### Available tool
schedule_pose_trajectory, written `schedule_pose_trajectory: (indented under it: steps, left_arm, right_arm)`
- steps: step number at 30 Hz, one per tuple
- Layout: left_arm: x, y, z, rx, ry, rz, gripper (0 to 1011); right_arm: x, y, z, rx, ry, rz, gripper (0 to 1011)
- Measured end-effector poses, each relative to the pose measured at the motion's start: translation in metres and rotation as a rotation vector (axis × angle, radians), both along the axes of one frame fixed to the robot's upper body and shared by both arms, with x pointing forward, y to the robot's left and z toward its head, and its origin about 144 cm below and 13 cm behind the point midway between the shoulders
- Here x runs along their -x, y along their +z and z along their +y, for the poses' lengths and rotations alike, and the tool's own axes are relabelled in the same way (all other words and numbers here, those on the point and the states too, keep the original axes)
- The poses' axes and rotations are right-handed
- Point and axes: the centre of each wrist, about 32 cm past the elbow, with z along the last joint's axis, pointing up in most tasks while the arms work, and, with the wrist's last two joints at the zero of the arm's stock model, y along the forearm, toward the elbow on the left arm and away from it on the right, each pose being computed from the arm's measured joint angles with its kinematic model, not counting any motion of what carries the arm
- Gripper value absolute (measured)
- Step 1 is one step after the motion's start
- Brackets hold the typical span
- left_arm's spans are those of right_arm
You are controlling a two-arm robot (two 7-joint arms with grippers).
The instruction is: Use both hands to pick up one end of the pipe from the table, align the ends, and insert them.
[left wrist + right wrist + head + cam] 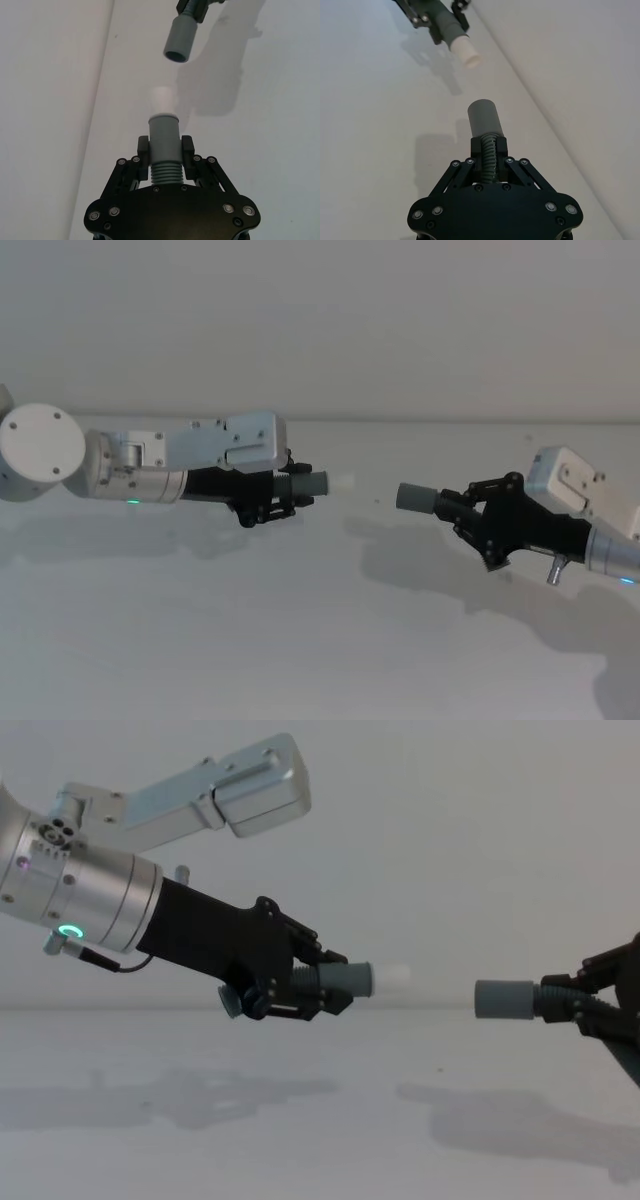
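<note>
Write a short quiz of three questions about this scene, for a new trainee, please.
1. What does the left claw hold? A) a grey pipe piece with a white tip; B) a spoon; C) nothing.
2. True or false: the second pipe piece, in the right claw, touches the white tip.
3. Fill in: both pieces hang above the ____.
Key: 1 A. 2 False, a gap separates them. 3 table.
</note>
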Motion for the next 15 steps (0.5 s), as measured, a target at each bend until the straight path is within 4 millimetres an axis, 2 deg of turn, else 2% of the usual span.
schedule_pose_trajectory:
  steps: [15]
  left_arm:
    - [-0.0009,0.0017,0.0007,-0.015,-0.018,-0.014,371]
  right_arm:
    - [0.0008,0.0038,0.0064,-0.04,0.067,0.02,147]
